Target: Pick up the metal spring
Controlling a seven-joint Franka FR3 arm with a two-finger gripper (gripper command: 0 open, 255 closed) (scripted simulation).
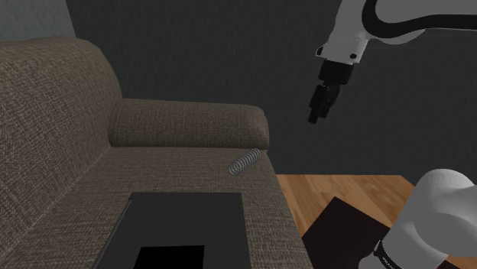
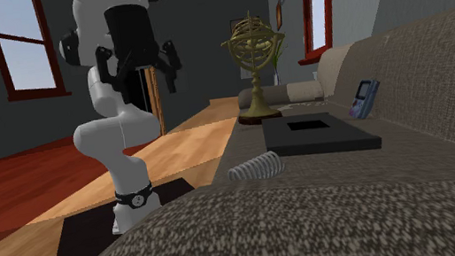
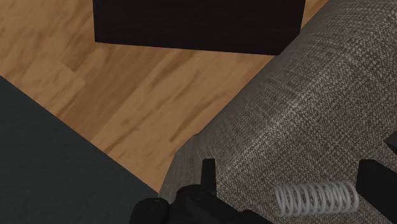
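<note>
— On the sofa [image 1: 61, 115] seat, at the foot of the armrest [image 1: 191, 122]: is that the metal spring [image 1: 243, 161]?
— Yes, one coil, lying on its side near the seat's edge. The armrest beside it probably keeps it from rolling away. In the shoulder view it sits at about eight o'clock from the pincer [image 1: 317, 115].
— And the pincer?
— It hangs in the air off the sofa's end, well apart from the spring, fingers [image 3: 207, 167] spread wide and holding nothing. From the wrist the spring lies between the two fingers, so I'd judge it is lined up for a descent.
— Anything else to count?
— One black tray [image 1: 183, 222] at seven o'clock from the spring, one brass armillary sphere [image 2: 252, 53], one handheld console [image 2: 363, 99] leaning at the backrest, two red-framed windows [image 2: 24, 45]
</note>
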